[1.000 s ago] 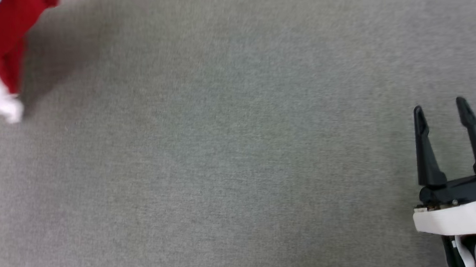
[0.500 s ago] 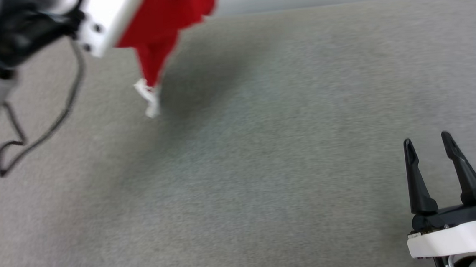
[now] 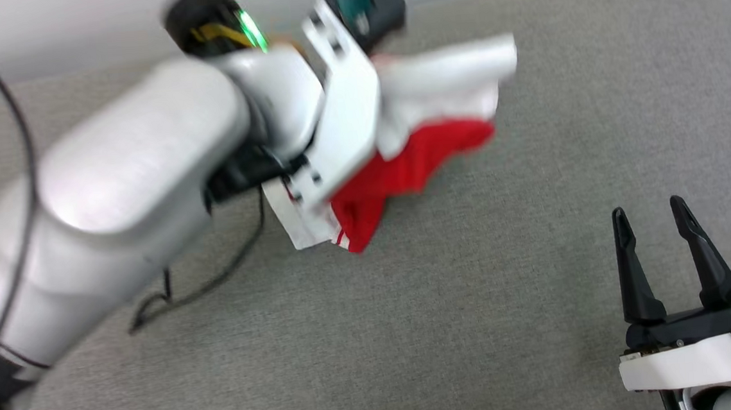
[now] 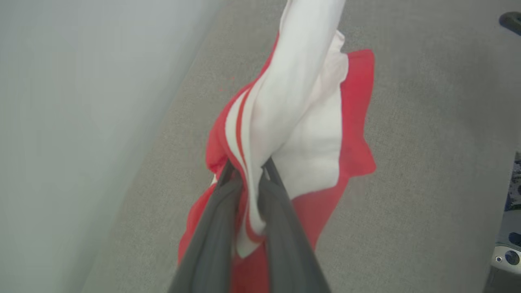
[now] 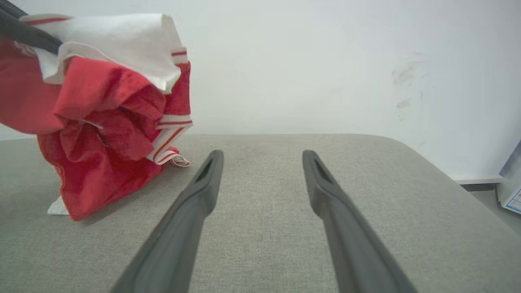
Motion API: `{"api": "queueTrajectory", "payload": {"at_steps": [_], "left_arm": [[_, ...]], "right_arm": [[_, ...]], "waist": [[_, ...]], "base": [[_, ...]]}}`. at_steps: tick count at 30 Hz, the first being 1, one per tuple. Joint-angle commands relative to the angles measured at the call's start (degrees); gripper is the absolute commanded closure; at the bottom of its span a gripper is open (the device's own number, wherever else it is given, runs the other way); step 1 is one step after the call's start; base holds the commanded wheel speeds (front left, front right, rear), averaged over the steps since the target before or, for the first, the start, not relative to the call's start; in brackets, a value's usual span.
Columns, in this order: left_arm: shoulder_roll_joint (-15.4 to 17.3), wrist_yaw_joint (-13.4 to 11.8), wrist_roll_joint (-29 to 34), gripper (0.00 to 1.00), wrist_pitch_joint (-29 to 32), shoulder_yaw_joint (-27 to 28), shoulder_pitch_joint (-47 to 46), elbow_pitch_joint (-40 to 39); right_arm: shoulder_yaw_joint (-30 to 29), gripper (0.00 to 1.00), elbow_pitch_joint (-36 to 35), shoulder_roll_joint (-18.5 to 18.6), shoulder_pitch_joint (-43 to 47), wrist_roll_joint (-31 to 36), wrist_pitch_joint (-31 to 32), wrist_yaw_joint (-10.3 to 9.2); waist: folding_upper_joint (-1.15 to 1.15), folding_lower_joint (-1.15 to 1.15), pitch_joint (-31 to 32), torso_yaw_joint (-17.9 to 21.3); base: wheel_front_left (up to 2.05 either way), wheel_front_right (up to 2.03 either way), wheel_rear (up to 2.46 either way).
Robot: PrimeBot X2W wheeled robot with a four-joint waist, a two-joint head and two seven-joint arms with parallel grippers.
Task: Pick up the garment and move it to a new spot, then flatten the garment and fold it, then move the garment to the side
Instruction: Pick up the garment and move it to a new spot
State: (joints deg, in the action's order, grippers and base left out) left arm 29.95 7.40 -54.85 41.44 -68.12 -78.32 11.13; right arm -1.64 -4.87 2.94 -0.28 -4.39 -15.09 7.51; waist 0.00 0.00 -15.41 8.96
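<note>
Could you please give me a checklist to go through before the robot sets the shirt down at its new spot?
1. Hold of the left gripper on the shirt: ok, shut on a striped white fold.
2. Whether the right gripper is free to help: ok, open, empty and apart from the shirt.
3. Shirt lifted clear of the grey surface: not ok, its lower end touches it in the right wrist view.
4. Shirt flat: not ok, bunched and hanging.
5. Room to set it down: ok, bare surface lies between the shirt and the right gripper.
6. Which side of the shirt faces up: cannot tell.
</note>
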Motion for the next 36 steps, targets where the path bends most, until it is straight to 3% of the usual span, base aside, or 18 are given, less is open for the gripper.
{"api": "queueTrajectory", "payload": {"at_steps": [1,7,15,17,24,27,36], "left_arm": [[-0.7,0.0,-0.1,1.0,-0.8,-1.2,1.3,0.6],[-3.8,0.0,-1.0,1.0,-4.2,-4.8,9.2,3.7],[-6.2,0.0,2.9,1.0,-3.4,-5.4,17.9,3.2],[-6.1,0.0,4.8,0.0,-5.7,-5.3,16.9,2.9],[-5.9,0.0,7.9,0.0,-20.8,-4.3,13.8,0.9],[-5.9,-1.8,9.4,0.0,-29.1,-1.4,15.0,0.4],[-5.0,-19.2,18.5,0.0,-52.9,6.6,22.0,0.9]], "right_arm": [[0.2,0.0,-0.2,-0.1,-1.0,-0.1,-0.1,-0.04],[0.6,0.0,-0.6,-0.1,-2.6,-0.6,-0.1,-0.04],[0.3,0.0,-0.2,-0.1,-4.0,-0.2,-0.1,-0.04],[0.2,0.0,0.0,-0.1,-3.8,0.0,-0.1,-0.04],[-0.6,0.0,0.8,-0.1,-0.8,0.7,-0.1,-0.04],[-1.1,0.0,1.0,-0.1,0.6,1.1,-0.1,-0.04],[-3.4,0.0,0.7,-0.1,2.8,2.1,-0.1,-0.04]], "waist": [[0.0,0.0,-1.9,0.9],[0.0,0.0,-5.8,1.8],[0.0,0.0,-7.5,1.4],[0.0,0.0,-6.9,1.0],[0.0,0.0,-1.6,-1.4],[0.0,0.0,1.1,-2.8],[0.0,0.0,5.2,-7.0]], "base": [[0.0,0.0,0.0],[0.0,0.0,0.0],[0.0,0.0,0.0],[0.0,0.0,0.0],[0.0,0.0,0.0],[0.0,0.0,0.0],[0.0,0.0,0.0]]}}
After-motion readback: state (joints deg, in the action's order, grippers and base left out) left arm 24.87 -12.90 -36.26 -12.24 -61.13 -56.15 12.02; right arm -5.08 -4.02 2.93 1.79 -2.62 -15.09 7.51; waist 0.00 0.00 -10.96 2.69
